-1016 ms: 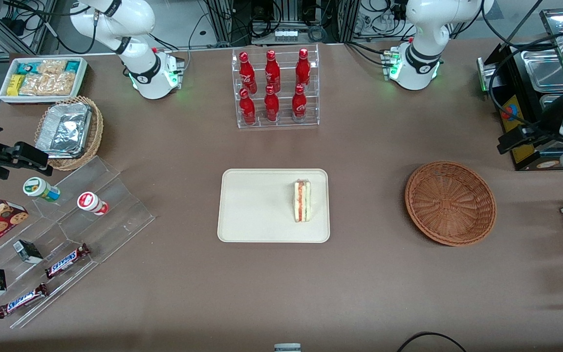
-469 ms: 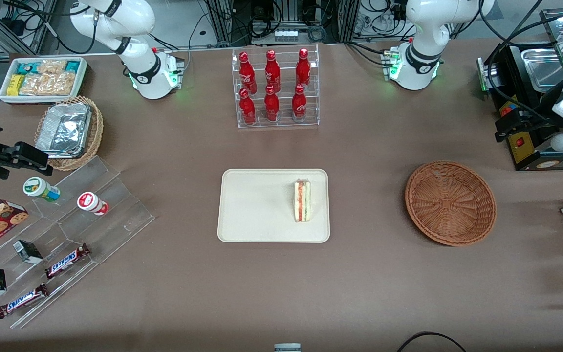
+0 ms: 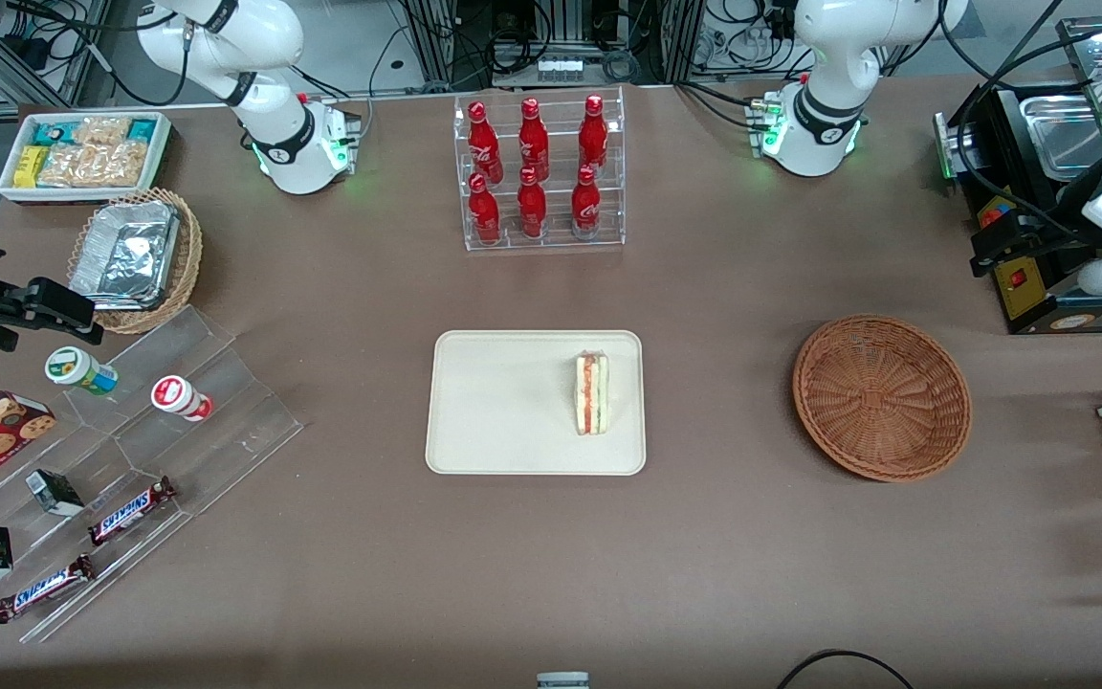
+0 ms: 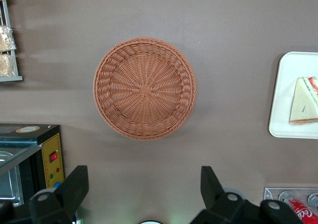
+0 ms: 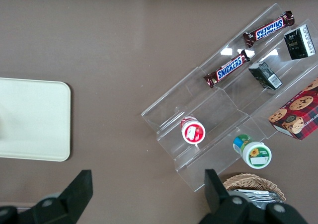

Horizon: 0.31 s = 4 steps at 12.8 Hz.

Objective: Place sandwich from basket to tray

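From my station, scanning across the front view, I first meet the flat cream-beige rectangular tray (image 3: 535, 402) near the middle of the brown surface (image 3: 704, 574). The small triangular white-bread sandwich (image 3: 592, 392) with its red and green filling lies on it, close to the tray edge that faces the round reddish-brown woven wicker basket (image 3: 882, 396). That basket sits apart from the tray, toward the working arm's end of the surface, and holds nothing. Last comes my tool (image 3: 1001, 251), high beside the black appliance (image 3: 1039, 191) at that end of the surface, farther from the front camera than the basket.

In the wrist view the tool (image 4: 144, 194) hangs well above the basket (image 4: 144, 88), its two dark fingers (image 4: 73, 190) spread wide apart with nothing between them, and the sandwich (image 4: 304, 101) rests on the tray (image 4: 285, 90).

I judge the placing done and the arm in retreat. The sandwich looks settled, though I cannot be sure from this height. The next move calls only for parking the arm clear.
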Available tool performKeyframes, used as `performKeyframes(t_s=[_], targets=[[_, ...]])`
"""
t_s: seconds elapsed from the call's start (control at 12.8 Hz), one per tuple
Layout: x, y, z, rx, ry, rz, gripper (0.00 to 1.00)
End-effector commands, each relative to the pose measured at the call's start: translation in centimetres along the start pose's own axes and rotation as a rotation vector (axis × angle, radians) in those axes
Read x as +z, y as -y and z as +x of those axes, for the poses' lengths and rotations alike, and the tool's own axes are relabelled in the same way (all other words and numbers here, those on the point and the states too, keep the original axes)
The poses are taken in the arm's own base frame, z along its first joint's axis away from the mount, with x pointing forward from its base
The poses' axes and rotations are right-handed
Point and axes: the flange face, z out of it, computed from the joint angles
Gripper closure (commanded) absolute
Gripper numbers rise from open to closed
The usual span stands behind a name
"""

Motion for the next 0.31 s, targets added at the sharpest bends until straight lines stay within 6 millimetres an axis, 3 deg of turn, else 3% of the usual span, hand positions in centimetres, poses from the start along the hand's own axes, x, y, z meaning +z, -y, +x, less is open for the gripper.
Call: performKeyframes(t_s=[0.0, 0.23], targets=[[-0.75, -0.07, -0.66, 0.004, 0.004, -0.012, 0.00], [-1.20, 0.12, -0.99, 0.001, -0.002, -0.013, 0.00]])
